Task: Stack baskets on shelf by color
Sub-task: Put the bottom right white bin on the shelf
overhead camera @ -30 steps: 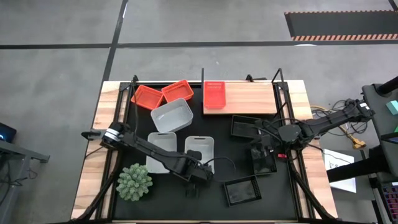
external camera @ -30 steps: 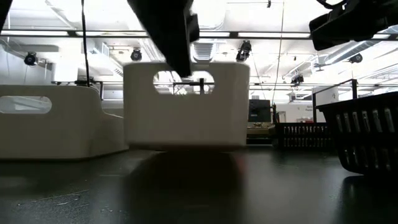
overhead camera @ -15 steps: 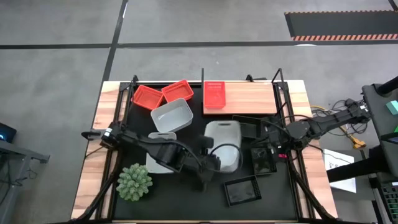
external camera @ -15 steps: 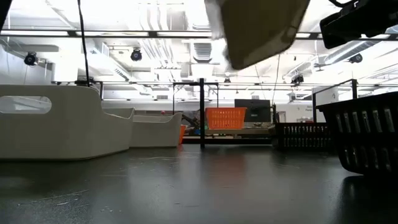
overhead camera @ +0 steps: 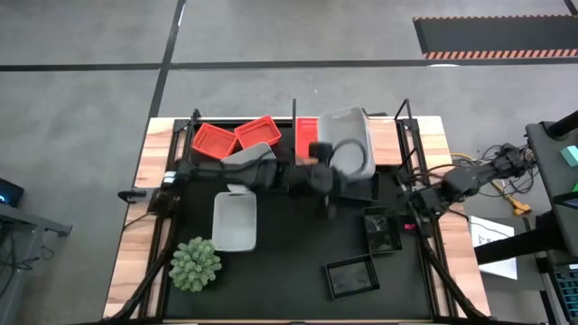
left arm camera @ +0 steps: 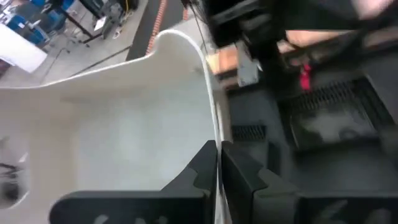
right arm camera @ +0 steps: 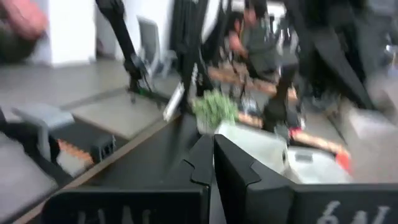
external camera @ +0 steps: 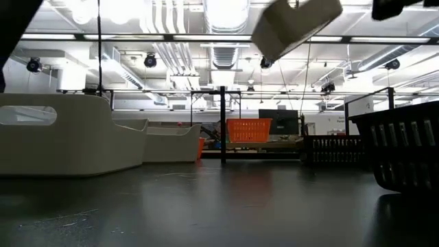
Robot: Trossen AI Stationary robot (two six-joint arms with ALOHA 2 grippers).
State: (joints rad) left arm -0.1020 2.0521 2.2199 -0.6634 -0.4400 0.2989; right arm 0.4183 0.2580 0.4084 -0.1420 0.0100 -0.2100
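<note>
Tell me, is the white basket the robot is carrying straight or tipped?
Tipped. The white basket hangs slanted above the table, pinched by the left gripper.

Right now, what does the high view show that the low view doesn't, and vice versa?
High view only: the green spiky plant, two orange-red plastic baskets on the black mat, and the left hand holding the white plastic basket over the light-brown wooden shelf. The right hand waits at the mat's right edge.
Low view only: how high that basket hangs, and the room's ceiling lights.
Both: the lifted basket and the orange-red basket on the shelf.
</note>
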